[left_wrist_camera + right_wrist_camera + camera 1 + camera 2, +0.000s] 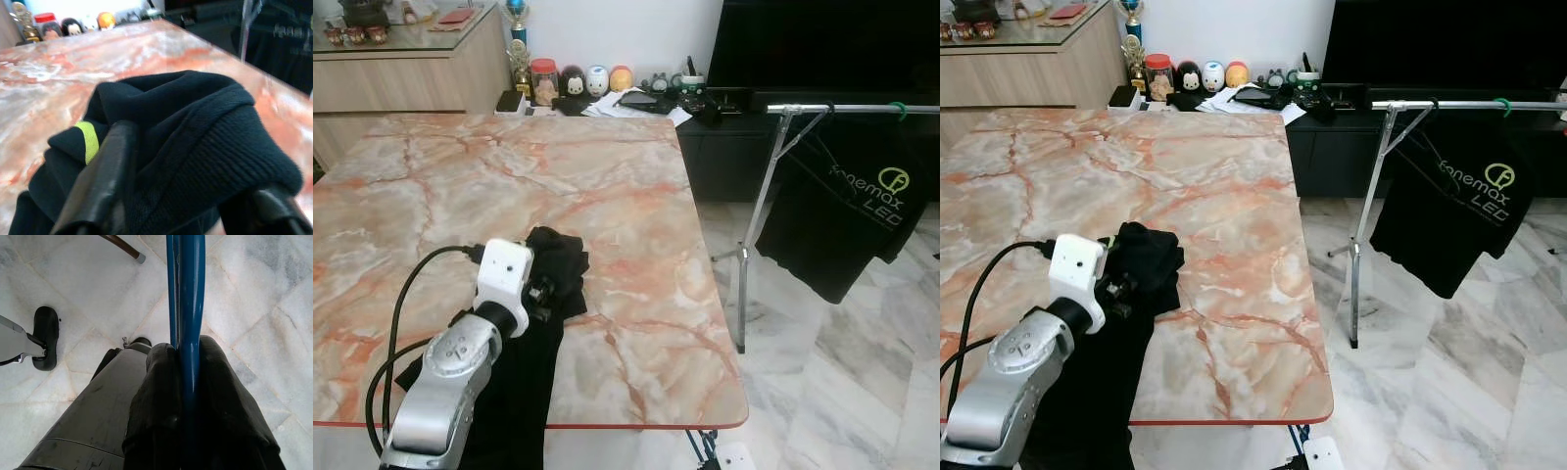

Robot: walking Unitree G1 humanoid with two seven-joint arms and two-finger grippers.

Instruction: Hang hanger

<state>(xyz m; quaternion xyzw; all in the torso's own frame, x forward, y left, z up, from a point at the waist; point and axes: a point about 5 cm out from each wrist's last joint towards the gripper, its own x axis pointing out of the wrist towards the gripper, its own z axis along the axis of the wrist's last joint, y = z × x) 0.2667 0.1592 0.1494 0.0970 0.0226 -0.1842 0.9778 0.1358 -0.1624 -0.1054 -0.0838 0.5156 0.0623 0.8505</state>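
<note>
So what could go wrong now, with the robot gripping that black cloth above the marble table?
The left end effector has bunched black garment between its fingers, so it might hold only a fold and let the cloth slip. Part of the garment hangs down from the gripper, so it could catch on the table's near edge. The right end effector pinches a blue hanger low over the floor; it might snag coming up.

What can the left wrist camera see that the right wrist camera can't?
The left wrist view shows the left gripper with its fingers closing around a bunched black garment with a yellow tag, held up above the marble table.

The right wrist view shows the right gripper shut on a blue hanger, above the white floor.

Both look along black fingers holding something.
</note>
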